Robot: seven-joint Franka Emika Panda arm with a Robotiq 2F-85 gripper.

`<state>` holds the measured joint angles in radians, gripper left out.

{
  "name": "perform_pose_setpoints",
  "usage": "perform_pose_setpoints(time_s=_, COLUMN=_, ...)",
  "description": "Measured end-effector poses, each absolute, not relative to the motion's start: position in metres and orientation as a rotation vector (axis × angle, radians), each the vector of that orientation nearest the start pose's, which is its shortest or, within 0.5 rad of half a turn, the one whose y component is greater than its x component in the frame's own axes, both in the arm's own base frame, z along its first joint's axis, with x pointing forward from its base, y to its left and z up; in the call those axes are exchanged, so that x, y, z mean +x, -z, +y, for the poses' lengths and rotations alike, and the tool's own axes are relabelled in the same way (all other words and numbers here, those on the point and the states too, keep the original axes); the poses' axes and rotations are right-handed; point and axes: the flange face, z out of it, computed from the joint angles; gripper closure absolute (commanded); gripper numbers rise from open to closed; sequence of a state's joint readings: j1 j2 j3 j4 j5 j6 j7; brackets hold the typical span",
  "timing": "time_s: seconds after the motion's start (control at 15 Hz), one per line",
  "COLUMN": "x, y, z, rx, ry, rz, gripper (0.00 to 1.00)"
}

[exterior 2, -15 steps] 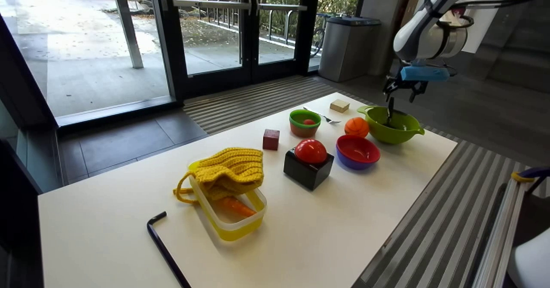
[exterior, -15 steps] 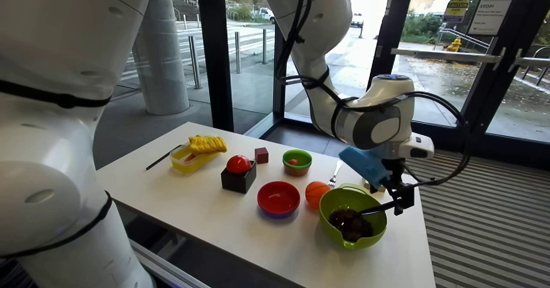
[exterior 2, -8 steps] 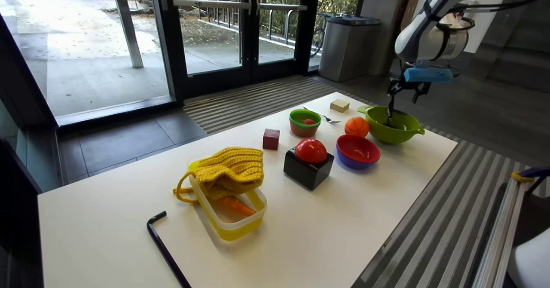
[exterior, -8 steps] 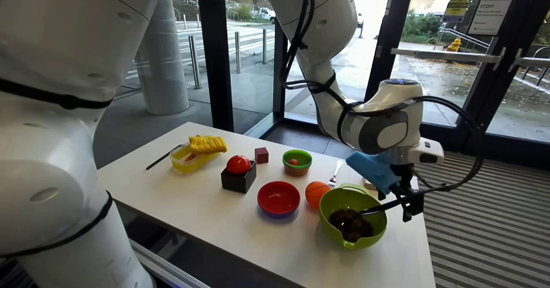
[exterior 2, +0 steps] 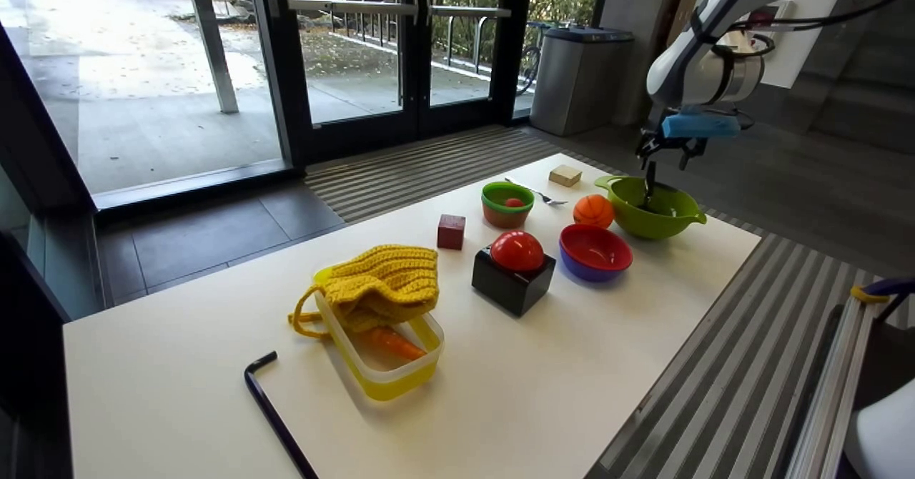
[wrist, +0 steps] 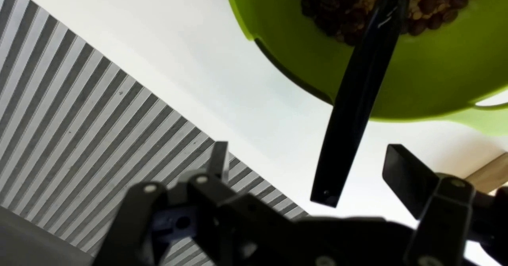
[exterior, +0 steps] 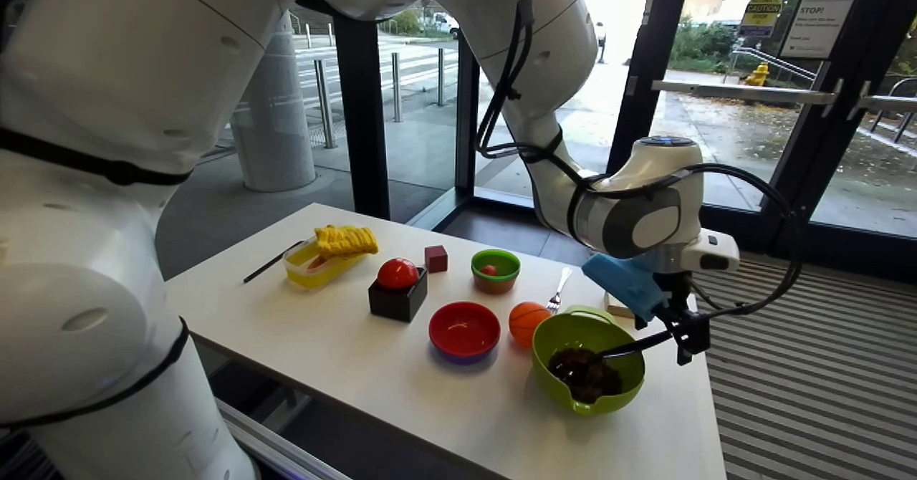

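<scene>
The black two-finger gripper (wrist: 309, 155) was spread wide in the lower half of the wrist view, with nothing pinched in it. A long, flat, shiny black handle (wrist: 361, 83) poked down between its fingers (wrist: 410, 178). The handle's end sat low in the middle, closer to the finger on the right of the frame, and a gap showed on both sides. Its long side ran up and a bit to the right, away from the gripper, into a big round lime-green plastic bowl (wrist: 416, 87) at the upper right. I could not tell if the gripper touched the handle.

The big bowl held dark brown and tan bits (wrist: 428, 6), and the handle's far end went down among them.

At the right of an exterior view, an orange ball with black lines (exterior 2: 593, 211) was by that bowl, and near it a shiny round red bowl (exterior 2: 595, 247) sat in a purple bowl (exterior 2: 590, 272). A small round green bowl (exterior: 505, 261) had a little red round thing (exterior: 488, 271) inside. In the lower middle, a yellow plastic tub with a clear rim (exterior 2: 400, 387) held an orange carrot (exterior 2: 394, 343), and a yellow knitted cloth (exterior 2: 386, 279) lay over one end. All of these were on the smooth white table (exterior 2: 522, 393).
</scene>
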<state>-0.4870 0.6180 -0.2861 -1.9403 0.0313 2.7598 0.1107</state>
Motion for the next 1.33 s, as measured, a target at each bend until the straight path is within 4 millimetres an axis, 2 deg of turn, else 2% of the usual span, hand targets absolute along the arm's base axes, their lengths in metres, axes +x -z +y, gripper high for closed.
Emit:
perform_pose_setpoints(time_s=0.2, x=0.478, y=-0.190, z=-0.441, rx=-3.059, ry=0.293, rz=1.361, gripper=0.02)
perform_pose_setpoints(time_s=0.27, x=0.482, y=-0.188, z=-0.440, rx=-3.064, ry=0.295, rz=1.360, gripper=0.27)
perform_pose_setpoints(time_s=0.33, x=0.485, y=-0.186, z=-0.441, rx=-3.068, ry=0.296, rz=1.361, gripper=0.27)
perform_pose_setpoints(time_s=0.47, x=0.489, y=-0.181, z=-0.444, rx=-3.073, ry=0.299, rz=1.370, gripper=0.36)
perform_pose_setpoints(time_s=0.73, x=0.492, y=-0.173, z=-0.454, rx=-3.087, ry=0.299, rz=1.385, gripper=0.69)
perform_pose_setpoints(time_s=1.0, x=0.494, y=-0.169, z=-0.460, rx=-3.098, ry=0.301, rz=1.390, gripper=0.97)
perform_pose_setpoints(time_s=1.07, x=0.495, y=-0.170, z=-0.461, rx=-3.099, ry=0.304, rz=1.390, gripper=0.56)
perform_pose_setpoints(time_s=1.2, x=0.497, y=-0.172, z=-0.463, rx=-3.099, ry=0.314, rz=1.395, gripper=0.57)
perform_pose_setpoints(time_s=1.33, x=0.498, y=-0.174, z=-0.463, rx=-3.100, ry=0.321, rz=1.396, gripper=0.46)
